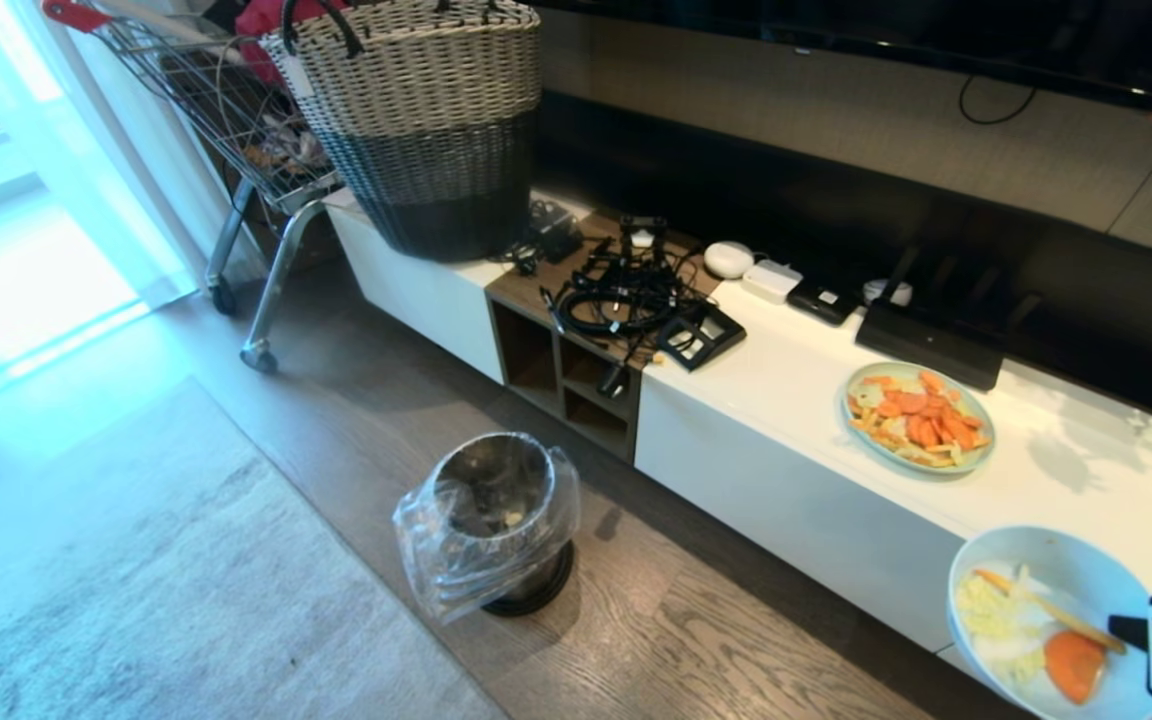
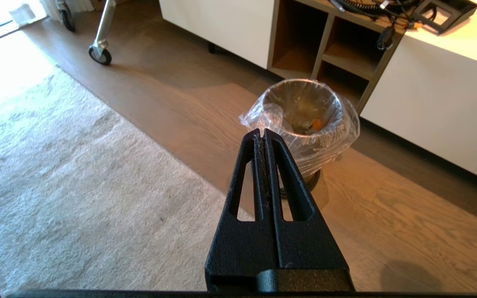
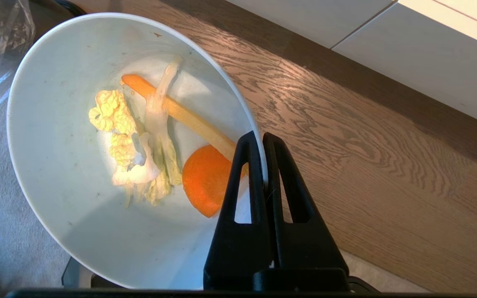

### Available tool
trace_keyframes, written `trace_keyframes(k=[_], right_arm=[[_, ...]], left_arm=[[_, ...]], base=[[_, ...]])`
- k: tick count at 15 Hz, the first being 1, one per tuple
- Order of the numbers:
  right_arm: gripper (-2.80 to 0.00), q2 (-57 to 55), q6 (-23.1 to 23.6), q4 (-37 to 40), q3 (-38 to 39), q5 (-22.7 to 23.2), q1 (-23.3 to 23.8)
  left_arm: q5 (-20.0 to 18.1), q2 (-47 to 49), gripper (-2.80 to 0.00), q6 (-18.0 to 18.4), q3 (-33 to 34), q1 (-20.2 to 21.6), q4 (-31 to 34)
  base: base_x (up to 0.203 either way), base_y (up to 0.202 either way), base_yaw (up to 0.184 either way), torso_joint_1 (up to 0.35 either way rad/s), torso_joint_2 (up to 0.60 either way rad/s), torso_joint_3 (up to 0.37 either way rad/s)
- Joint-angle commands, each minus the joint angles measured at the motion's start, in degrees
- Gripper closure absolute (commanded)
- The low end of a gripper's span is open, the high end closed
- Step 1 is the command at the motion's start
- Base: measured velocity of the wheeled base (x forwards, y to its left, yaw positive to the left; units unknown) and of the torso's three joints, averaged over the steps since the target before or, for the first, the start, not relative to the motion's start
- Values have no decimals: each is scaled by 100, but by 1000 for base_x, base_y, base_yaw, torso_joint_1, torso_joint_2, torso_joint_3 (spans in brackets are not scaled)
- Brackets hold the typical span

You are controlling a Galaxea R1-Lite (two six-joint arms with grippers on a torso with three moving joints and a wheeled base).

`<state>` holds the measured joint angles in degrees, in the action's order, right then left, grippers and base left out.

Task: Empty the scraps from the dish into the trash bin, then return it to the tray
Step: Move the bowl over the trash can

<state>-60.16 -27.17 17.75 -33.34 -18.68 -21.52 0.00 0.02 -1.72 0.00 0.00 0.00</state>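
Note:
My right gripper [image 3: 260,135] is shut on the rim of the dish [image 3: 64,174], a white bowl held in the air over the wooden floor at the head view's lower right [image 1: 1046,565]. Inside lie the scraps [image 3: 155,140]: an orange slice, a pale strip and yellow leafy bits. The trash bin [image 1: 496,520], steel with a clear plastic bag, stands on the floor to the left of the bowl, apart from it. My left gripper [image 2: 262,132] is shut and empty, hanging above the floor on the near side of the trash bin [image 2: 302,120]. The tray is out of view.
A long white low cabinet [image 1: 786,470] runs behind the bin, carrying a pale-green plate of orange food [image 1: 916,415], tangled cables [image 1: 621,290] and a woven basket [image 1: 426,120]. A wire cart [image 1: 236,130] stands at the back left. A grey rug [image 1: 116,580] covers the floor on the left.

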Motion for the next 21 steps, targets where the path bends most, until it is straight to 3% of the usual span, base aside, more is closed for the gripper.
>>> trace_keyframes(k=[1, 21], right_arm=[[0, 31, -16, 16, -15, -13, -2], [0, 66, -7, 27, 29, -13, -2]], left_arm=[[0, 0, 0, -4, 0, 4, 0], [9, 6, 0, -13, 0, 0, 0]], base=[[0, 0, 0, 1, 3, -196], [0, 0, 0, 1, 2, -195]])
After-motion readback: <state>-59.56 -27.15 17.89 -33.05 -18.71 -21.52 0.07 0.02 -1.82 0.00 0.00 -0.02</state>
